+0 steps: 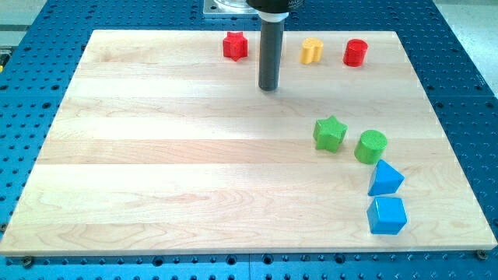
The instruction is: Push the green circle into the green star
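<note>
The green circle (pixel 370 146) lies on the wooden board at the view's right, just right of the green star (pixel 330 133), with a small gap between them. My tip (pixel 268 88) is at the lower end of the dark rod, near the view's top centre, well up and to the left of both green blocks and touching neither.
A red star-like block (pixel 235 46), a yellow block (pixel 312 50) and a red cylinder (pixel 355 52) sit along the board's top edge. A blue triangle (pixel 385 179) and a blue cube (pixel 387 215) lie just below the green circle. The wooden board (pixel 156 155) rests on a blue perforated table.
</note>
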